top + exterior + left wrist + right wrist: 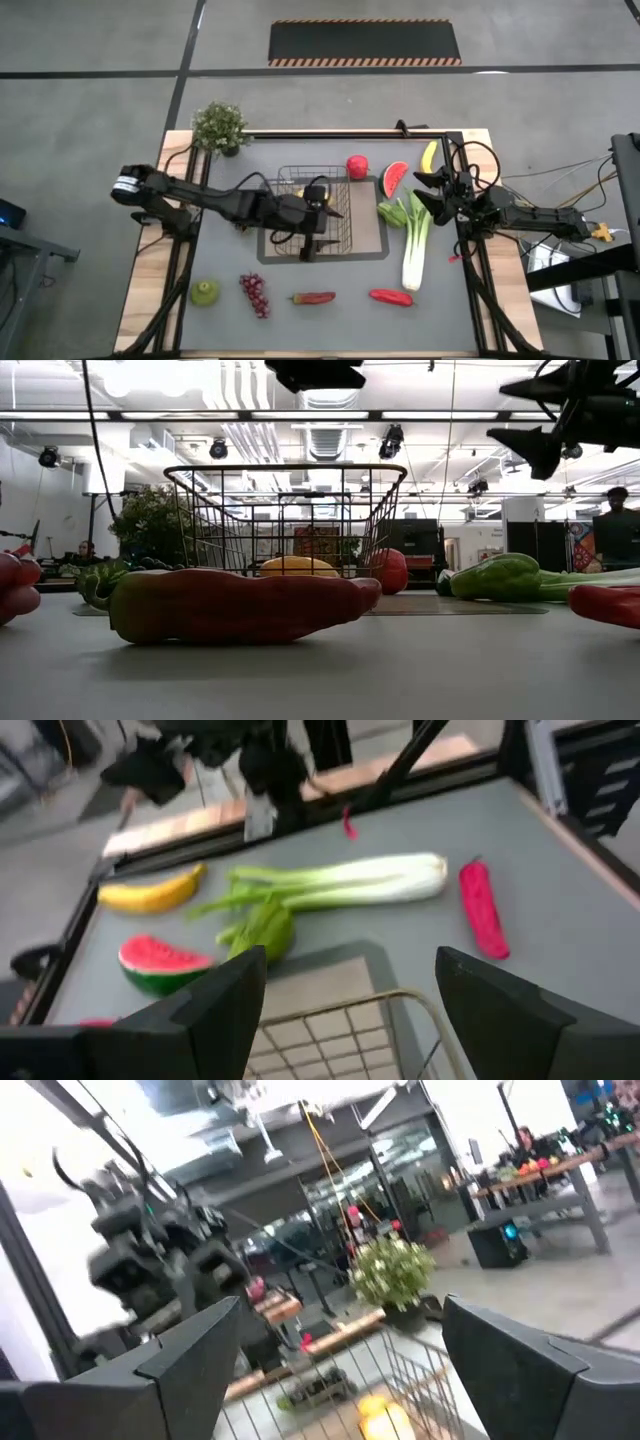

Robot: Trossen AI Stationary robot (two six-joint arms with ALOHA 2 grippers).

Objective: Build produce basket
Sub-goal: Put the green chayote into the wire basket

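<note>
The dark wire basket (315,212) stands on a grey mat (372,245) at mid-table, with an orange-yellow piece (298,567) lying on its floor. My left gripper (350,960) hovers open above the basket's right part (332,208), holding nothing. My right gripper (340,1310) is open and raised at the table's right side (420,190). Around the basket lie a red apple (357,167), a watermelon slice (396,180), a banana (429,156), a leek (415,240), two red peppers (391,296) (314,298), grapes (255,294) and a pear (206,292).
A potted plant (220,127) stands at the far left corner. A green leafy vegetable (392,213) lies at the mat's right edge beside the leek. The near strip of the table holds the pear, grapes and peppers in a row.
</note>
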